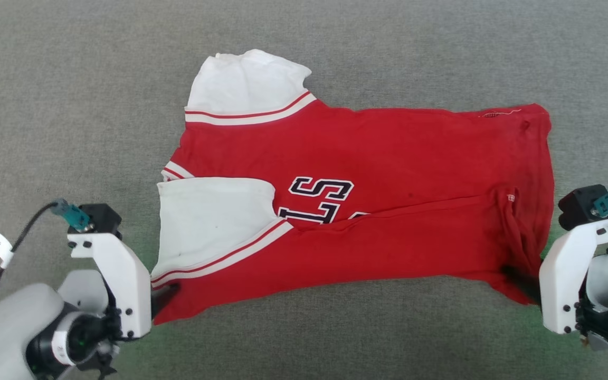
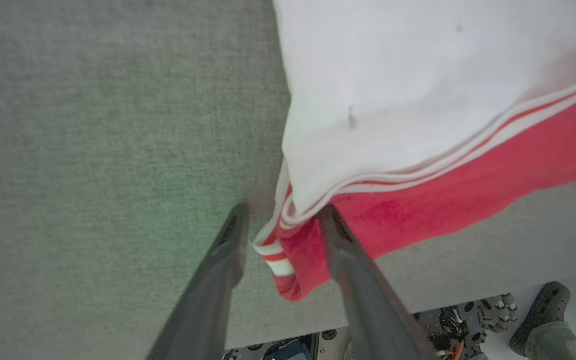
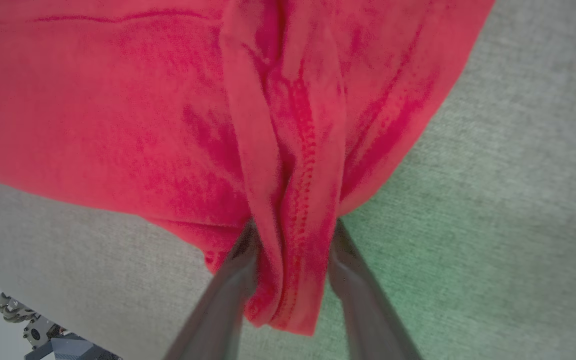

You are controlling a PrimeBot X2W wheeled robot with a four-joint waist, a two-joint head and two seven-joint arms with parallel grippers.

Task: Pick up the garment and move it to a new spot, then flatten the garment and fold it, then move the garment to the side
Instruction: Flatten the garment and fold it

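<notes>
My left tool (image 2: 284,210) sits at the lower left of the head view, at the near left corner of the garment (image 1: 388,158). In the left wrist view its two dark fingers (image 2: 355,280) stand well apart. The striped corner of the cloth lies in the gap, touching the finger on the right of that view and clear of the other, so this tool is open and grips nothing. Past the desk edge, at the lower right of that view, is a foot in a dark shoe (image 2: 538,310).

My right tool (image 3: 294,227) is at the lower right of the head view, at the garment's near right corner. In the right wrist view its fingers are parted too. A bunched fold of red hem fills the gap and touches both; whether they press on it I cannot tell.

The garment lies spread on the grey desk (image 1: 72,79) across the middle of the head view. Its near red edge is turned up over the body and covers the lower part of the dark lettering (image 1: 320,198). One white sleeve panel (image 1: 209,221) lies at the left, just above my left tool. The other white sleeve (image 1: 246,84) sticks out at the upper left, farthest from me. The hem side runs down the right of the frame, puckered toward my right tool
</notes>
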